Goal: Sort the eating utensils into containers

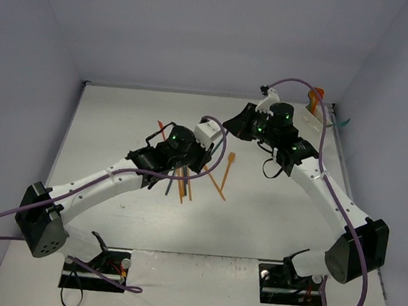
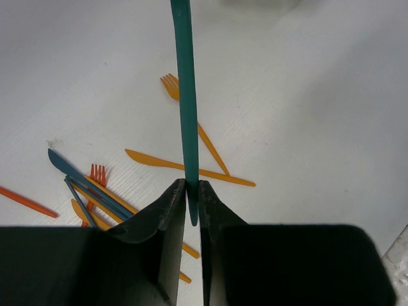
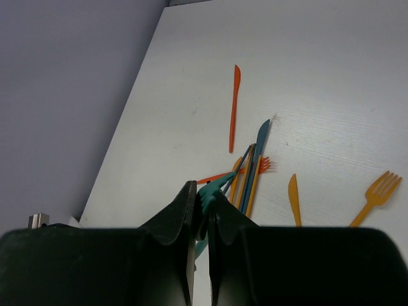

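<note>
A teal fork (image 2: 186, 95) is held in the air between both grippers. My left gripper (image 2: 191, 188) has its jaws close against the end of the fork's handle. My right gripper (image 3: 203, 191) is shut on the fork's tines (image 3: 215, 189). In the top view the two grippers (image 1: 206, 144) (image 1: 230, 123) meet above the middle of the table. Below them lie loose utensils: an orange fork (image 2: 169, 83), an orange knife (image 2: 159, 159) and a dark blue knife (image 2: 64, 162). The containers (image 1: 320, 119) stand at the far right edge, an orange utensil (image 1: 314, 98) sticking up from them.
A bundle of orange and dark blue utensils (image 1: 181, 183) lies under the left arm. An orange utensil (image 1: 228, 168) lies to its right. A single orange knife (image 3: 234, 108) lies apart toward the left wall. Grey walls close in the table on three sides.
</note>
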